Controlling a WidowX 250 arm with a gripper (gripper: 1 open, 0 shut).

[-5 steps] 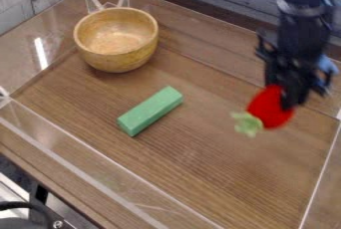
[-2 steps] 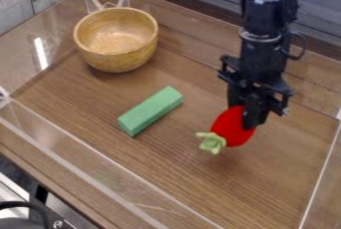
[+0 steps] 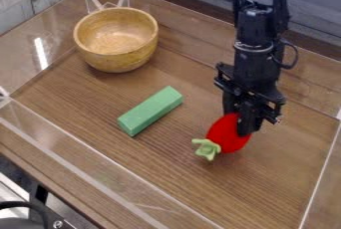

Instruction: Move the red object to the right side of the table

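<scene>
Camera view: my jaws are clamped on the red object, low over the tabletop.

From my seat the tabletop [image 3: 80, 173] is the biggest thing here, brown wood grain spreading under the jaws on all sides, with low clear walls [image 3: 40, 138] along its edges. The black arm [image 3: 256, 29] drops steeply from the top of the view to the jaws [image 3: 245, 125], which point almost straight down. The wooden bowl [image 3: 116, 40] sits well apart, up and to the left of the jaws. The green block [image 3: 151, 110] lies flat to their left, nearer than the bowl. The red object [image 3: 229, 136] is pinched by its upper part; its pale green cap [image 3: 206, 150] sticks out below-left, at or just above the wood.
</scene>
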